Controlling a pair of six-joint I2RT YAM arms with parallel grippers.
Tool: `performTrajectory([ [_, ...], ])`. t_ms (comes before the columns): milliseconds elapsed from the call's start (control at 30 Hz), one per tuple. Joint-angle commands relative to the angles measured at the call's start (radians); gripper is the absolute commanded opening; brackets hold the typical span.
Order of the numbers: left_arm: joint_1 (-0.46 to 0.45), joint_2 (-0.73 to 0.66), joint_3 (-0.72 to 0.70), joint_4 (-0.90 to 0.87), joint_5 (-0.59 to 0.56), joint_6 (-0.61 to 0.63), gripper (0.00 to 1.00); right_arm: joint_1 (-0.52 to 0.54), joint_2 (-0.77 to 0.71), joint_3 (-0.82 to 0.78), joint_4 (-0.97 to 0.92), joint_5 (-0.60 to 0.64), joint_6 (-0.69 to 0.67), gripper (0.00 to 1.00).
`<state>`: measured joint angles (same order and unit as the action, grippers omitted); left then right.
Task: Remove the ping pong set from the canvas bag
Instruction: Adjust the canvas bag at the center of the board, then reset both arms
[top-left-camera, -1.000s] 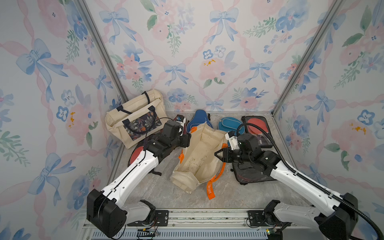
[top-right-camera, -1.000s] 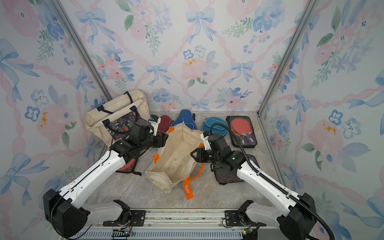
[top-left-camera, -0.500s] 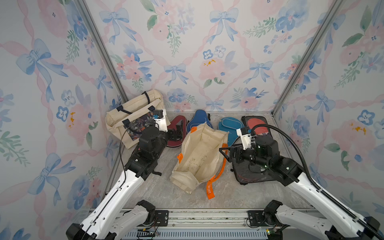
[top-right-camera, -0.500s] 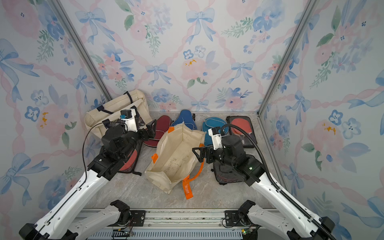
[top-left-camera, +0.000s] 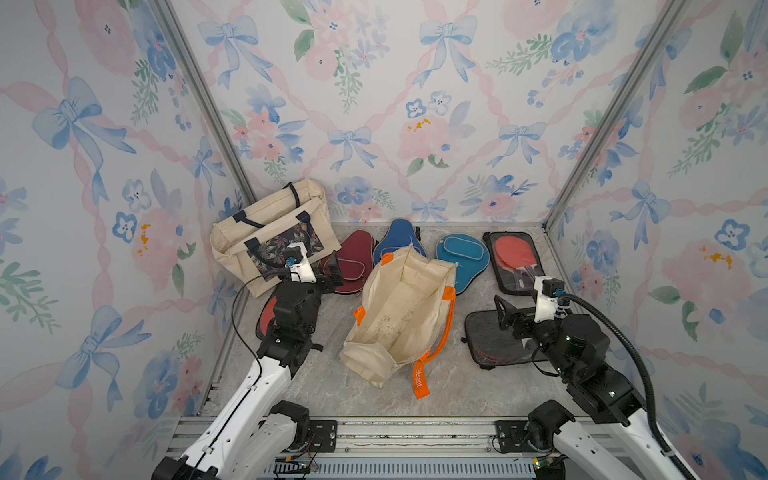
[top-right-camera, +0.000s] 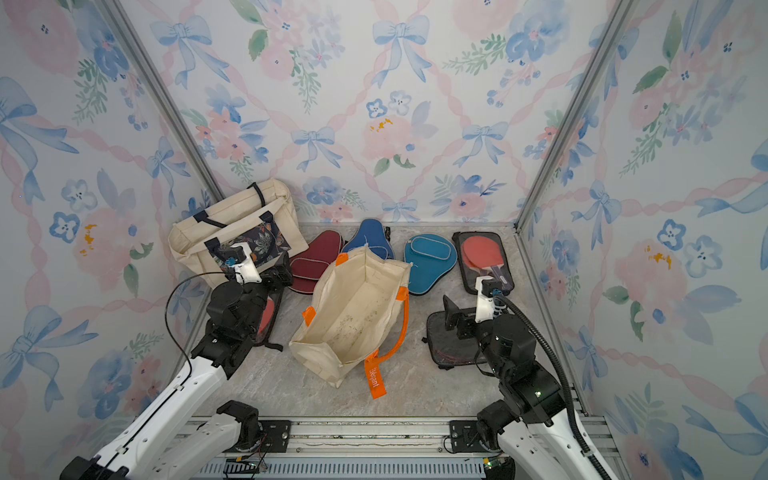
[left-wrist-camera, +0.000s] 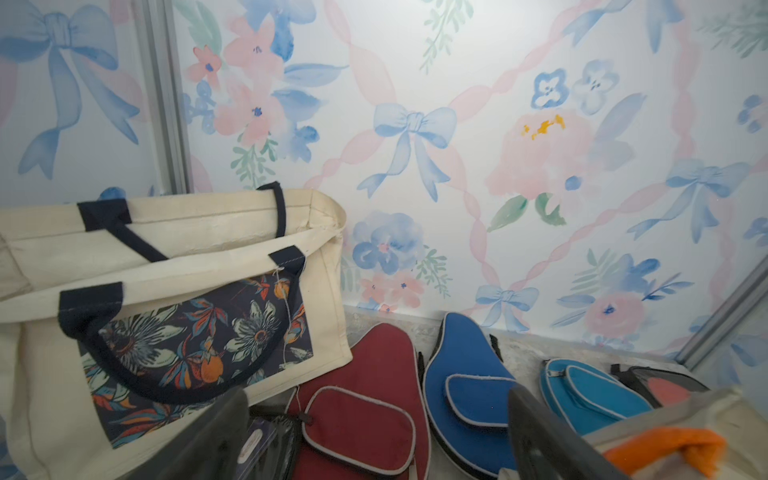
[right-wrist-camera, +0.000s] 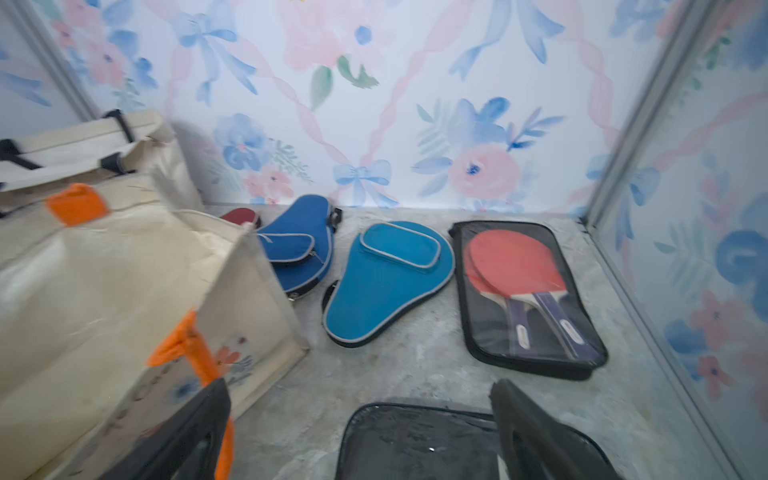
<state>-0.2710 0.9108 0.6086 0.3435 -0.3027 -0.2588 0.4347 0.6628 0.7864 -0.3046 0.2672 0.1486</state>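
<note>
The canvas bag (top-left-camera: 403, 316) with orange handles stands open and upright at mid-floor, and its inside looks bare. Pieces of the ping pong set lie outside it: a maroon case (top-left-camera: 355, 262), a blue case (top-left-camera: 397, 241), a teal case (top-left-camera: 461, 259), a mesh pouch (top-left-camera: 515, 262) showing red paddles, and a dark pouch (top-left-camera: 484, 340). My left gripper (top-left-camera: 332, 270) hovers open over the maroon case (left-wrist-camera: 357, 424). The right gripper (top-left-camera: 505, 313) stands open above the dark pouch (right-wrist-camera: 415, 440). Neither holds anything.
A second cream bag (top-left-camera: 270, 232) with navy handles and a floral pocket leans in the back left corner. Another pouch (top-left-camera: 266, 313) with red showing lies under my left arm. Patterned walls close in on three sides, and a metal rail (top-left-camera: 395, 432) runs along the front.
Both arms have drawn back from the orange-handled bag's mouth, the left toward the left wall and the right toward the right. Both grippers have opened wider.
</note>
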Motion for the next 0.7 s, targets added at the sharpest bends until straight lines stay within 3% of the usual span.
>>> performTrajectory([
  [0,0.047,0.098,-0.030,0.089,0.051,-0.044,0.98,-0.086,0.044,-0.060,0.114,0.039,-0.009,0.97],
  [133,0.105,0.231,-0.034,0.115,0.082,-0.088,0.98,-0.166,0.142,-0.168,0.266,0.026,-0.007,0.97],
  [333,0.157,0.344,-0.052,0.161,0.036,-0.072,0.98,-0.235,0.315,-0.212,0.401,0.020,-0.022,0.97],
  [667,0.170,0.455,-0.143,0.344,0.057,0.030,0.98,-0.240,0.493,-0.295,0.658,-0.045,-0.152,0.97],
])
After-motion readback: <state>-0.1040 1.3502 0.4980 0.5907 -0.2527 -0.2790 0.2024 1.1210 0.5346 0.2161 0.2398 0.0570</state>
